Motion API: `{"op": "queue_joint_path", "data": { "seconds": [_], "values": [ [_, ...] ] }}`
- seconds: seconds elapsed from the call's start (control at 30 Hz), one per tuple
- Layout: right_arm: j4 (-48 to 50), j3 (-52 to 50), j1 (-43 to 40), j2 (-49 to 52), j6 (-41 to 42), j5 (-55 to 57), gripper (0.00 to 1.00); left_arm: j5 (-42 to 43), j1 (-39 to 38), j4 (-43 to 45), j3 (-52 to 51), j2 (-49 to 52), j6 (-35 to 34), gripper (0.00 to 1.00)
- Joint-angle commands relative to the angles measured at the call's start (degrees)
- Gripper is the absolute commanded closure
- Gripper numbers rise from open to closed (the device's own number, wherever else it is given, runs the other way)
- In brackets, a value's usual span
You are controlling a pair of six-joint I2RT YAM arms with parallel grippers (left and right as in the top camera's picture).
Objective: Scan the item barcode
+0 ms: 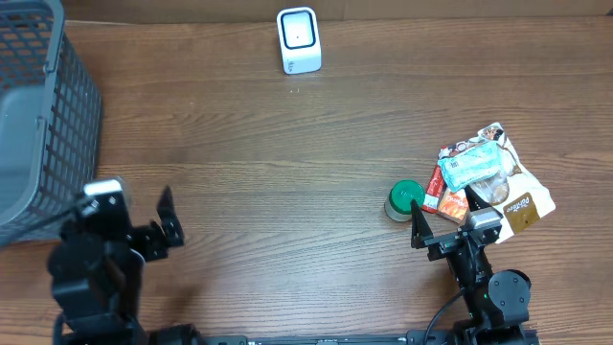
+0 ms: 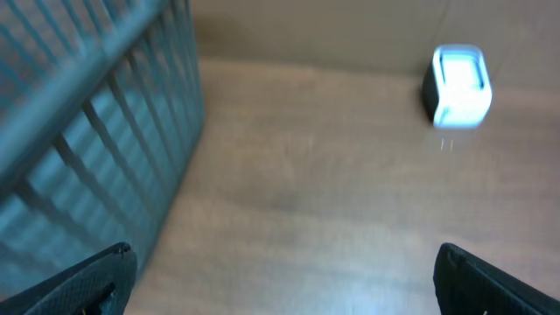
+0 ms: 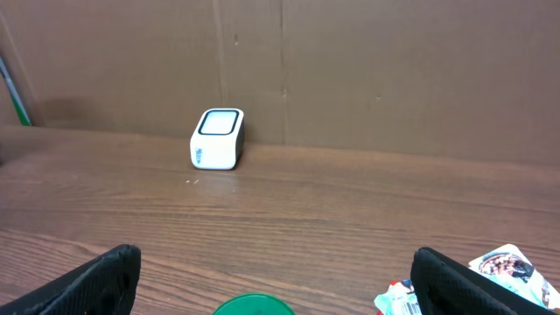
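Wood-grain table (image 1: 287, 144), cardboard wall (image 3: 394, 70) behind it. I'm using the white barcode scanner (image 1: 298, 40) as reference; it stands upright at the table's back edge.

Items are well apart from the scanner, toward my right arm and nearer the robot. They are a heap of snack packets (image 1: 488, 177) and a green-lidded tub (image 1: 406, 198) just beside the heap on its scanner side. I can't make out any barcode from here.

Grey mesh basket (image 1: 38, 115) sits far off the scanner's other side, next to the left arm.

Left gripper (image 2: 284, 284): jaws spread wide, nothing between them, basket wall on one side of its view, scanner on the other.

Right gripper (image 3: 278, 280): jaws also spread wide, holding nothing. The tub lid shows at the bottom edge between the fingers, scanner ahead.
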Motion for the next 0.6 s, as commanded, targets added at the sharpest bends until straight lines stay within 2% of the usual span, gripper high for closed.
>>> {"op": "queue_joint_path", "data": {
  "seconds": [0.0, 0.17, 0.4, 0.43, 0.5, 0.57],
  "values": [
    [0.3, -0.6, -0.3, -0.5, -0.3, -0.4, 0.0, -0.5, -1.4, 0.6, -8.9, -6.1, -0.5, 0.0],
    [0.3, -0.6, -0.3, -0.5, -0.3, -0.4, 0.0, -1.8, -1.9, 13.2, -19.8, -13.6, 0.3, 0.0],
    [0.3, -0.6, -0.3, -0.5, -0.3, -0.4, 0.0, -1.8, -2.9, 34.5, -31.7, -23.0, 0.3, 0.0],
    [0.3, -0.6, -0.3, -0.5, -0.3, -0.4, 0.0, -1.8, -3.0, 41.0, -34.6, -24.8, 0.3, 0.0],
    [0.3, -0.6, -0.3, -0.5, -0.3, -0.4, 0.0, -1.8, -3.0, 47.7, -37.5, -26.4, 0.3, 0.0],
    [0.3, -0.6, -0.3, -0.5, -0.3, -0.4, 0.0, -1.8, -3.0, 52.1, -39.5, -27.2, 0.3, 0.0]
  ]
}}
